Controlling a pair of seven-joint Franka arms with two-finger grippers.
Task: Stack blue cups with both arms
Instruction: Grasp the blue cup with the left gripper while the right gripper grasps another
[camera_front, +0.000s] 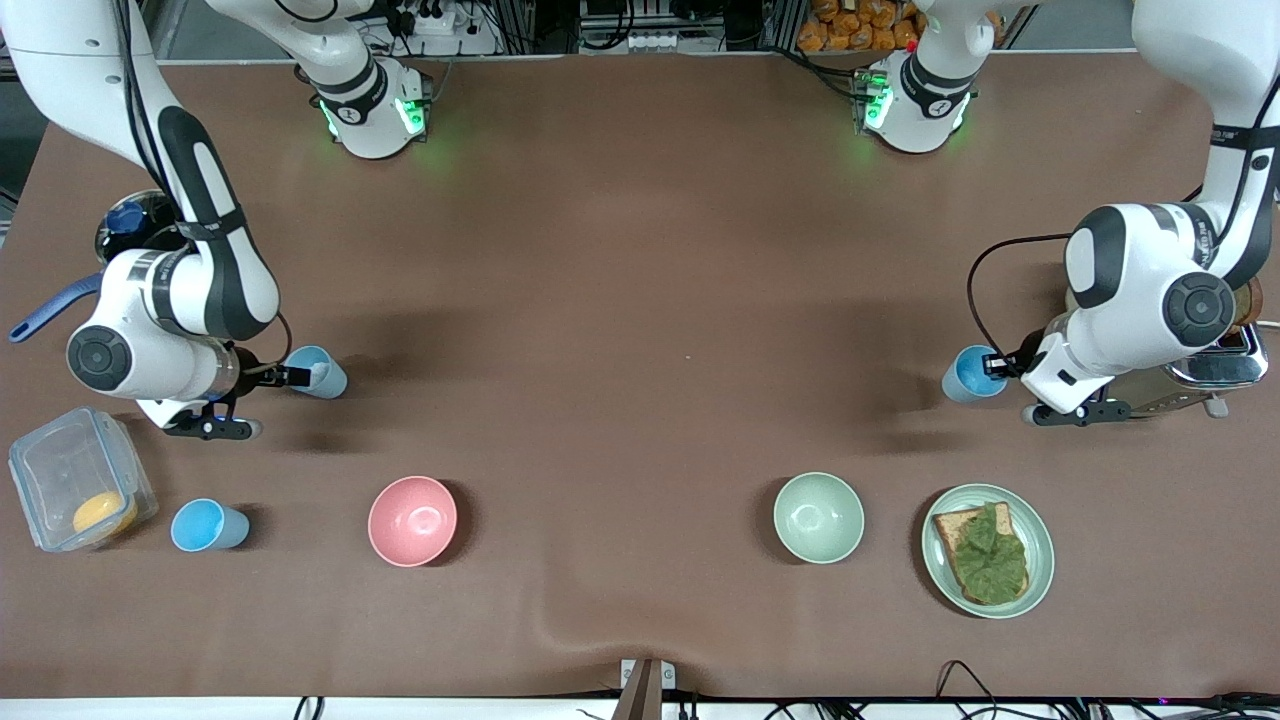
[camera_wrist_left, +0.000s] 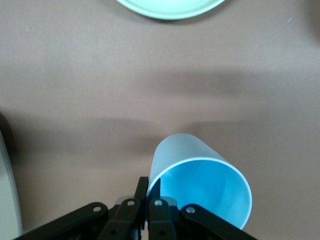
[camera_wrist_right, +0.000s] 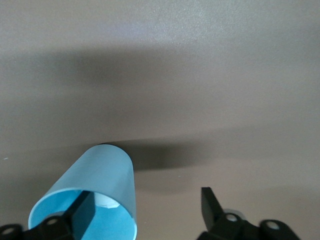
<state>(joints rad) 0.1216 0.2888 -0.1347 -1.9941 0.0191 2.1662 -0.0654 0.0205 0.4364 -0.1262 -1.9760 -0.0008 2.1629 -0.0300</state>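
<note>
Between L fingers (camera_wrist_left: 148, 192) pinched shut: cup rim (camera_wrist_left: 202, 187); R fingers (camera_wrist_right: 80, 207) wide, astride other cup's wall (camera_wrist_right: 100, 192).

Toaster (camera_front: 1215, 375) – largely hidden under the left arm; dark pan (camera_front: 130, 225) – mostly covered by the right arm.

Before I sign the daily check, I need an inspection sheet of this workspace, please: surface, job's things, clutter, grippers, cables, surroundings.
Surface: brown table cover, wrinkled near the front camera.
Job's things: three blue cups: left-arm cup, right-arm cup, spare cup beside the clear box.
Clutter: pink bowl, green bowl, plate with leaf-topped bread, metal appliance.
Grippers: left gripper shut on the left-arm cup's rim; right gripper open, one finger inside the right-arm cup.
Cables: black cable looping by the left arm's wrist; more at the edge nearest the camera.
Surroundings: orange packets near the left arm's base.
</note>
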